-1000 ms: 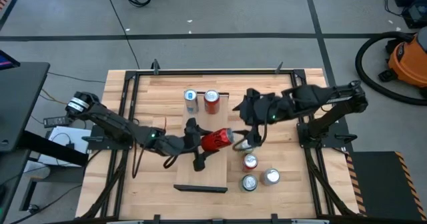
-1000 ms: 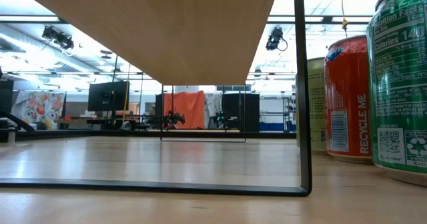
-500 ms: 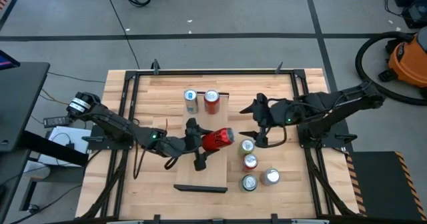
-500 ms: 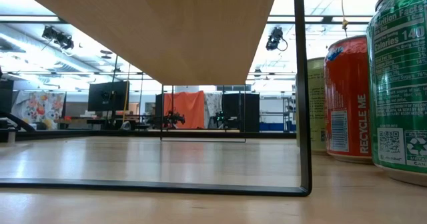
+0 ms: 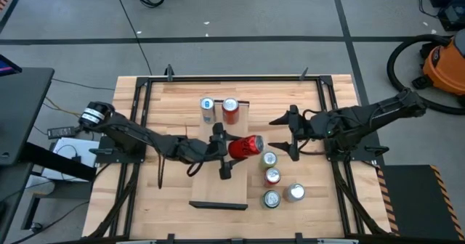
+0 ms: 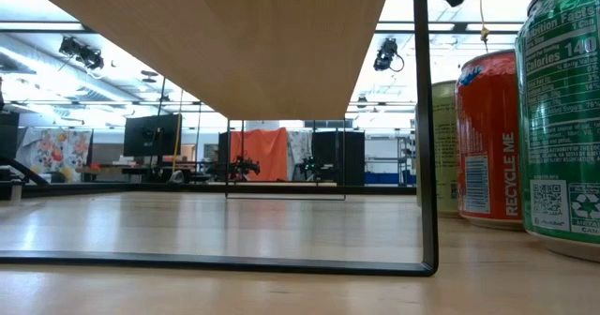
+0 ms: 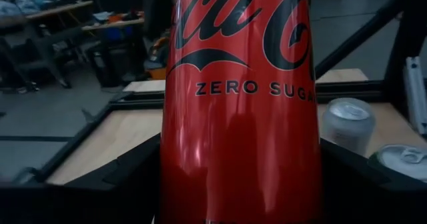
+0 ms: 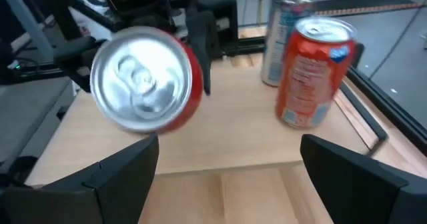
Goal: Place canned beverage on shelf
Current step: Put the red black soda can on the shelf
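Red aluminium cola can (image 5: 245,147): held on its side in the left gripper (image 5: 221,150), jaws clamped across its body, long axis level, lid pointing toward the right arm, over the long light-wood shelf (image 5: 234,188). Right gripper (image 5: 285,134): just beyond the lid, fingers wide apart, holding nothing.

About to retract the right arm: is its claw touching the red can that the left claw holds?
Apart. The high view shows bare wood between the right claw and the red can; the right wrist view shows the can beyond its open fingers.
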Available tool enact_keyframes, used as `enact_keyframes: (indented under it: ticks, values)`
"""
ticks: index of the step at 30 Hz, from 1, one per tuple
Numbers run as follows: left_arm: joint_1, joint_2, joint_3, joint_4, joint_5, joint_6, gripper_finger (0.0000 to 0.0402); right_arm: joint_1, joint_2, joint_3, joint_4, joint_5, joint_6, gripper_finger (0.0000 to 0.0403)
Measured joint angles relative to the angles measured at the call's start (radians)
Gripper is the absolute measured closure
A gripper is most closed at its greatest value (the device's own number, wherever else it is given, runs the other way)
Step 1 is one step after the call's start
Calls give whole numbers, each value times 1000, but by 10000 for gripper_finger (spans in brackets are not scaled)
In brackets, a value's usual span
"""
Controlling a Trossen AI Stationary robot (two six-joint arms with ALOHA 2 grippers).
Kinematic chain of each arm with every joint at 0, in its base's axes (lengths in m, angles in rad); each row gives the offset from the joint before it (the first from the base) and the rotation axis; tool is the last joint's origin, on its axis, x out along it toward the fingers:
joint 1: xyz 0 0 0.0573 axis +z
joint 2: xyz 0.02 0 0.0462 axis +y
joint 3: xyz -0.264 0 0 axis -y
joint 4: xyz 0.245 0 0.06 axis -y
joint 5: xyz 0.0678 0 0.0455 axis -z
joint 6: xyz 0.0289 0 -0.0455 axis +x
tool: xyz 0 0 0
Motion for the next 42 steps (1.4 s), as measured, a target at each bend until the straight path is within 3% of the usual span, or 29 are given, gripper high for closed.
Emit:
enact_keyframes:
  ticks: [7,12,20,26,34,39,42]
  values:
    - [-5,-32,1,-4,16,64,88,49,-24,-35,2,23,56,27]
    - [30,-32,1,-2,55,64,88,98,-17,-92,37,109,79,27]
    - [63,-32,1,32,155,65,88,116,-8,-159,230,157,20,27]
    - [59,-32,1,82,162,67,88,122,24,-218,378,146,-13,27]
    - [48,-32,1,159,188,16,88,122,123,-241,746,112,-249,27]
    - [54,-32,0,226,279,-36,88,122,133,-241,831,105,-389,27]
    - [68,-32,0,258,321,-67,88,103,126,-228,833,37,-411,27]
